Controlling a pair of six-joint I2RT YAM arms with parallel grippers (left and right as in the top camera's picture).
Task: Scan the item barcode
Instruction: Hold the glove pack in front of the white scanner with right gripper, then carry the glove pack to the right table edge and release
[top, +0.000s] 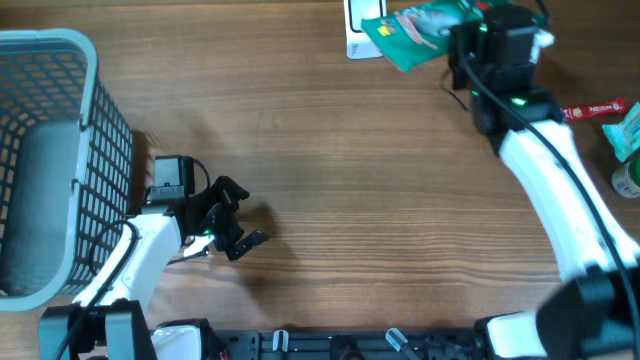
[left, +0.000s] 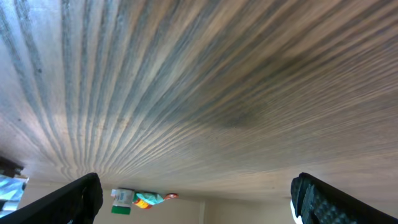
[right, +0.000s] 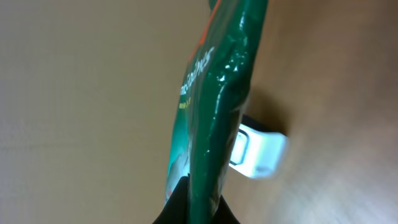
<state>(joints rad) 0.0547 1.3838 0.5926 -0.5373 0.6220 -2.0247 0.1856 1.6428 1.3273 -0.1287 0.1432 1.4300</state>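
The item is a flat green packet (top: 412, 30) held at the table's far edge, with my right gripper (top: 462, 42) shut on one end. It hangs over a white scanner (top: 357, 32) that shows partly beneath it. In the right wrist view the green packet (right: 214, 106) stands edge-on, pinched at my right gripper (right: 198, 208), and the white scanner (right: 258, 152) lies just behind it. No barcode shows in any view. My left gripper (top: 243, 215) rests low at the front left, open and with nothing in it. In the left wrist view my left gripper (left: 196, 198) faces bare wood with its fingers (left: 74, 199) wide apart.
A grey mesh basket (top: 95, 130) stands at the left edge, close beside my left arm. A red packet (top: 595, 110) and a green packet (top: 628, 130) lie at the right edge. Far packets (left: 140, 199) show small in the left wrist view.
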